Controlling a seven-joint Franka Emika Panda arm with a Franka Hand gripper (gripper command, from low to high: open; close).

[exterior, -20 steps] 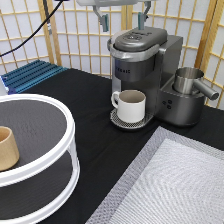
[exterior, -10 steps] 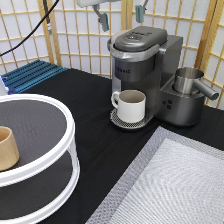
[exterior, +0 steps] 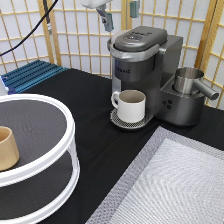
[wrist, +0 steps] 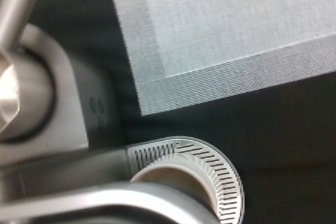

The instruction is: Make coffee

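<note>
The grey coffee machine (exterior: 142,65) stands at the back of the table with its lid down. A cream-white handled mug (exterior: 130,105) sits on its round drip tray (exterior: 117,121). My gripper (exterior: 120,15) hangs at the exterior view's top, just above the machine's lid, open and empty. The coffee pod is not in view. The wrist view looks down on the mug (wrist: 169,180), the slotted drip tray (wrist: 214,162) and the machine's lid (wrist: 90,207).
A white two-tier round stand (exterior: 35,150) at the exterior view's left holds a tan handleless cup (exterior: 7,148). A steel pitcher (exterior: 190,82) sits on the machine's side base. A grey woven mat (exterior: 175,185) lies at the bottom right. A blue rack (exterior: 30,75) lies at the back left.
My gripper has shifted slightly above the machine's lid. The mug, the machine and the cup have not moved.
</note>
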